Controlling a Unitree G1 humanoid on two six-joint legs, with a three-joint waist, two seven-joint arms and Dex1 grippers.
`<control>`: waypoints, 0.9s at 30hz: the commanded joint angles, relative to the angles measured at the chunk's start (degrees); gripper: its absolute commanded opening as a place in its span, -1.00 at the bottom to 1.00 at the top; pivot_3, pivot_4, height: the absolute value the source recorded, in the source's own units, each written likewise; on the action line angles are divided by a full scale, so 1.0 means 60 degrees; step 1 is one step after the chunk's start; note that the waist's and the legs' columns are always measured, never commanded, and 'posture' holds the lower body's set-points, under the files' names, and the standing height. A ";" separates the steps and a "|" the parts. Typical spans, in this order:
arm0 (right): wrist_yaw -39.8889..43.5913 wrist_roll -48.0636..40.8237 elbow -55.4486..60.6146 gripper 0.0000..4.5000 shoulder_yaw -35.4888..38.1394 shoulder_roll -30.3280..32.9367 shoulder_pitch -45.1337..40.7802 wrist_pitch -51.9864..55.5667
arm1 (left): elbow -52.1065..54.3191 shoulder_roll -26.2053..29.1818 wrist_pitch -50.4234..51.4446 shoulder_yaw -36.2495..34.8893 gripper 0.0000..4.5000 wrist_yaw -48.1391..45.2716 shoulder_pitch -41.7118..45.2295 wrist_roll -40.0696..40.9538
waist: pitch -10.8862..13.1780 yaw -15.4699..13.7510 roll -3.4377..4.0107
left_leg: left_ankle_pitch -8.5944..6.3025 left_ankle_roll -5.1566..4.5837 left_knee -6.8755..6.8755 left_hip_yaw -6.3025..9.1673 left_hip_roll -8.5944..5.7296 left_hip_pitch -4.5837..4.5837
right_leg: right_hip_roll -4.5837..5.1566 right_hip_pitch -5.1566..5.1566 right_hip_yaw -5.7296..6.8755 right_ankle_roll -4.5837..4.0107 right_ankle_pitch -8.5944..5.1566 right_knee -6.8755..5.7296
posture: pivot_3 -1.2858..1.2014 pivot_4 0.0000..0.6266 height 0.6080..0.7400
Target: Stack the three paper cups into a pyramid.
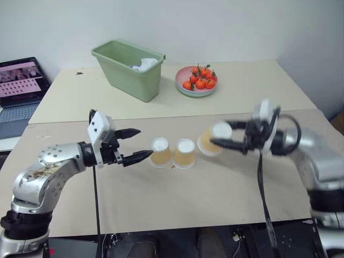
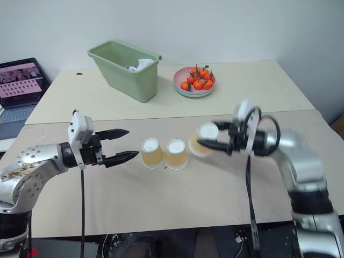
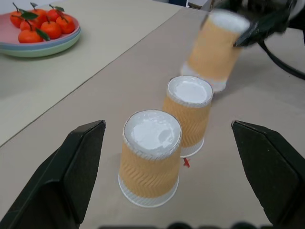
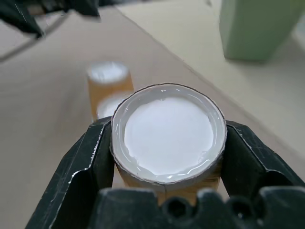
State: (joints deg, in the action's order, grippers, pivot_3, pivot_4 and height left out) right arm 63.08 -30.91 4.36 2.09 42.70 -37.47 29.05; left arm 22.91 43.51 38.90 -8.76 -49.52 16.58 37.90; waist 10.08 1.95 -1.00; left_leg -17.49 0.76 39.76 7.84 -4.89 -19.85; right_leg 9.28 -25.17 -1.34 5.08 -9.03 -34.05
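Two paper cups point(image 1: 160, 152) point(image 1: 184, 153) stand upside down, side by side and touching, on the beige table top point(image 1: 215, 193). They have tan sides and white bases facing up. My left gripper point(image 1: 134, 145) is just to their left, open, its black fingers pointing at the nearer cup and holding nothing. A third paper cup point(image 1: 211, 141) hangs tilted above the table, just right of the pair. My right gripper point(image 1: 220, 134) is shut on it, one finger on each side, as the right wrist view shows around its white base point(image 4: 167, 133).
A green plastic bin point(image 1: 130, 69) holding crumpled paper stands at the back. A pink plate of small oranges point(image 1: 196, 80) sits to its right. A laptop point(image 1: 19, 88) lies at the far left. A seam crosses the table behind the cups.
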 commanded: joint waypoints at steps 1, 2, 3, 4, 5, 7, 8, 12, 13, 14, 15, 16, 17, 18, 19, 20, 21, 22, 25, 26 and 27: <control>0.1000 -0.0448 -0.0781 0.43 -0.0234 -0.0089 -0.1599 0.0409 | 0.0349 0.0024 -0.0220 -0.0303 1.00 0.0155 -0.0068 0.0015 | -0.0002 -0.0008 -0.0006 | -0.0001 -0.0001 -0.0003 0.0001 0.0009 0.0000 | -0.0007 0.0000 0.0002 -0.0002 0.0001 0.0003 | 0.03 -0.52 0.79; 0.1333 -0.0348 -0.0988 0.43 -0.0478 -0.0120 -0.1984 0.0372 | 0.0380 -0.0003 -0.0234 -0.0301 1.00 0.0193 -0.0102 0.0008 | -0.0004 -0.0024 -0.0010 | -0.0002 -0.0003 -0.0003 0.0001 0.0011 0.0000 | -0.0009 0.0000 0.0003 -0.0002 0.0001 0.0004 | 0.03 -0.52 0.79; 0.1670 -0.0245 -0.1197 0.43 -0.0741 -0.0184 -0.2368 0.0331 | 0.0421 -0.0036 -0.0251 -0.0309 1.00 0.0239 -0.0152 0.0010 | -0.0003 -0.0041 -0.0014 | -0.0005 -0.0005 -0.0002 0.0002 0.0013 0.0000 | -0.0009 0.0000 0.0005 -0.0003 0.0001 0.0004 | 0.03 -0.52 0.79; 0.1941 -0.0201 -0.1403 0.43 -0.0931 -0.0262 -0.2689 0.0340 | 0.0440 -0.0068 -0.0267 -0.0300 1.00 0.0285 -0.0176 0.0005 | -0.0003 -0.0046 -0.0015 | -0.0010 -0.0011 -0.0001 0.0002 0.0012 -0.0005 | -0.0008 -0.0002 0.0007 -0.0003 0.0002 0.0006 | 0.03 -0.52 0.79; 0.2225 -0.0277 -0.1558 0.43 -0.1110 -0.0404 -0.3046 0.0463 | 0.0487 -0.0109 -0.0289 -0.0302 1.00 0.0345 -0.0228 0.0000 | -0.0003 -0.0048 -0.0015 | -0.0014 -0.0011 0.0002 0.0002 0.0010 -0.0009 | -0.0006 -0.0006 0.0006 -0.0004 0.0003 0.0006 | 0.03 -0.52 0.79; 0.2667 -0.0433 -0.1790 0.43 -0.1382 -0.0708 -0.3573 0.0709 | 0.0564 -0.0185 -0.0315 -0.0293 1.00 0.0451 -0.0303 -0.0011 | -0.0003 -0.0037 -0.0014 | -0.0012 0.0000 0.0004 0.0002 0.0007 -0.0028 | -0.0003 -0.0024 0.0005 -0.0004 0.0006 0.0003 | 0.03 -0.52 0.79; 0.2890 -0.0466 -0.1830 0.43 -0.1555 -0.0849 -0.3731 0.0801 | 0.0619 -0.0222 -0.0327 -0.0290 1.00 0.0499 -0.0348 -0.0020 | -0.0003 -0.0036 -0.0014 | -0.0002 0.0019 0.0003 0.0002 0.0006 -0.0039 | -0.0001 -0.0038 0.0005 -0.0005 0.0006 0.0003 | 0.03 -0.52 0.79; 0.3398 -0.0047 -0.2058 0.43 -0.2144 -0.1320 -0.3860 0.0456 | 0.0768 -0.0306 -0.0381 -0.0309 1.00 0.0655 -0.0518 -0.0033 | -0.0005 -0.0033 -0.0015 | 0.0022 0.0070 0.0002 0.0002 0.0010 -0.0090 | -0.0003 -0.0117 0.0005 -0.0016 0.0013 -0.0006 | 0.03 -0.52 0.79; 0.3470 0.0096 -0.2217 0.43 -0.2256 -0.1443 -0.3874 0.0305 | 0.0795 -0.0317 -0.0399 -0.0315 1.00 0.0699 -0.0556 -0.0025 | -0.0005 -0.0032 -0.0016 | 0.0021 0.0071 0.0002 0.0002 0.0009 -0.0098 | -0.0003 -0.0128 0.0004 -0.0018 0.0015 -0.0006 | 0.03 -0.52 0.79; 0.3529 0.0222 -0.2425 0.43 -0.2345 -0.1574 -0.3916 0.0184 | 0.0807 -0.0326 -0.0416 -0.0317 1.00 0.0730 -0.0581 -0.0021 | -0.0005 -0.0033 -0.0016 | 0.0022 0.0073 0.0004 0.0000 0.0009 -0.0101 | -0.0002 -0.0135 0.0004 -0.0021 0.0017 -0.0006 | 0.03 -0.52 0.79; 0.3590 0.0353 -0.2670 0.43 -0.2405 -0.1713 -0.3980 0.0055 | 0.0811 -0.0339 -0.0445 -0.0311 1.00 0.0756 -0.0600 -0.0031 | -0.0005 -0.0030 -0.0015 | 0.0024 0.0077 0.0005 -0.0002 0.0008 -0.0112 | -0.0001 -0.0148 0.0003 -0.0025 0.0020 -0.0006 | 0.03 -0.52 0.79; 0.3631 0.0491 -0.2963 0.43 -0.2454 -0.1861 -0.4065 -0.0091 | 0.0819 -0.0359 -0.0461 -0.0311 1.00 0.0798 -0.0611 -0.0041 | -0.0004 -0.0020 -0.0015 | 0.0026 0.0081 0.0005 -0.0003 0.0008 -0.0114 | -0.0002 -0.0153 0.0003 -0.0027 0.0022 -0.0006 | 0.03 -0.52 0.79; 0.3683 0.0611 -0.3265 0.43 -0.2495 -0.2019 -0.4151 -0.0255 | 0.0863 -0.0379 -0.0465 -0.0312 1.00 0.0834 -0.0631 -0.0035 | -0.0005 -0.0011 -0.0015 | 0.0030 0.0087 0.0005 -0.0003 0.0008 -0.0115 | -0.0002 -0.0159 0.0003 -0.0029 0.0023 -0.0008 | 0.03 -0.52 0.79; 0.3731 0.0756 -0.3565 0.43 -0.2527 -0.2182 -0.4238 -0.0429 | 0.0888 -0.0398 -0.0465 -0.0305 1.00 0.0865 -0.0635 -0.0034 | -0.0004 0.0003 -0.0015 | 0.0032 0.0090 0.0004 -0.0003 0.0009 -0.0116 | -0.0004 -0.0162 0.0003 -0.0033 0.0025 -0.0010 | 0.03 -0.52 0.79; 0.3757 0.0917 -0.3837 0.43 -0.2569 -0.2330 -0.4310 -0.0631 | 0.0910 -0.0411 -0.0463 -0.0297 1.00 0.0893 -0.0638 -0.0037 | -0.0004 0.0021 -0.0015 | 0.0033 0.0093 0.0005 -0.0003 0.0009 -0.0116 | -0.0004 -0.0163 0.0003 -0.0035 0.0027 -0.0012 | 0.03 -0.52 0.79; 0.3795 0.1059 -0.4060 0.43 -0.2595 -0.2446 -0.4369 -0.0803 | 0.0911 -0.0420 -0.0473 -0.0283 1.00 0.0908 -0.0636 -0.0046 | -0.0005 0.0045 -0.0015 | 0.0035 0.0094 0.0005 -0.0003 0.0009 -0.0116 | -0.0004 -0.0163 0.0003 -0.0038 0.0029 -0.0012 | 0.03 -0.52 0.79; 0.3834 0.1196 -0.4276 0.43 -0.2607 -0.2563 -0.4436 -0.0978 | 0.0917 -0.0425 -0.0477 -0.0273 1.00 0.0924 -0.0638 -0.0052 | -0.0005 0.0070 -0.0015 | 0.0035 0.0095 0.0005 -0.0003 0.0009 -0.0114 | -0.0005 -0.0163 0.0003 -0.0039 0.0030 -0.0014 | 0.03 -0.52 0.79; 0.3870 0.1302 -0.4485 0.43 -0.2611 -0.2672 -0.4526 -0.1101 | 0.0941 -0.0434 -0.0476 -0.0271 1.00 0.0946 -0.0645 -0.0050 | -0.0005 0.0087 -0.0015 | 0.0036 0.0096 0.0005 -0.0004 0.0010 -0.0114 | -0.0005 -0.0164 0.0003 -0.0041 0.0032 -0.0014 | 0.03 -0.52 0.79; 0.4045 0.1529 -0.4966 0.43 -0.2579 -0.2896 -0.4768 -0.1370 | 0.1000 -0.0446 -0.0476 -0.0265 1.00 0.0986 -0.0673 -0.0057 | -0.0005 0.0111 -0.0014 | 0.0036 0.0097 0.0005 -0.0003 0.0012 -0.0113 | -0.0008 -0.0164 0.0003 -0.0042 0.0032 -0.0016 | 0.03 -0.52 0.79; 0.4128 0.1562 -0.5084 0.43 -0.2568 -0.2942 -0.4835 -0.1381 | 0.1013 -0.0444 -0.0475 -0.0272 1.00 0.0998 -0.0682 -0.0057 | -0.0005 0.0110 -0.0014 | 0.0036 0.0098 0.0006 -0.0003 0.0012 -0.0114 | -0.0008 -0.0166 0.0003 -0.0043 0.0033 -0.0017 | 0.03 -0.52 0.79; 0.4209 0.1606 -0.5172 0.43 -0.2562 -0.2977 -0.4875 -0.1404 | 0.1020 -0.0442 -0.0483 -0.0279 1.00 0.1016 -0.0689 -0.0070 | -0.0005 0.0105 -0.0014 | 0.0036 0.0098 0.0006 -0.0003 0.0012 -0.0114 | -0.0007 -0.0167 0.0002 -0.0043 0.0033 -0.0018 | 0.03 -0.52 0.79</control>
State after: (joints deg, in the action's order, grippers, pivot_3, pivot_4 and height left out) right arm 86.64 -21.37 -26.69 -14.09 25.10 -64.39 22.10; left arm 26.81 40.70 37.47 -9.76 -43.75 12.58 37.82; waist 10.05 2.58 -1.08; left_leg -17.27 1.35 39.79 7.82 -4.82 -20.53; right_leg 9.23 -26.18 -1.33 4.83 -8.83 -34.15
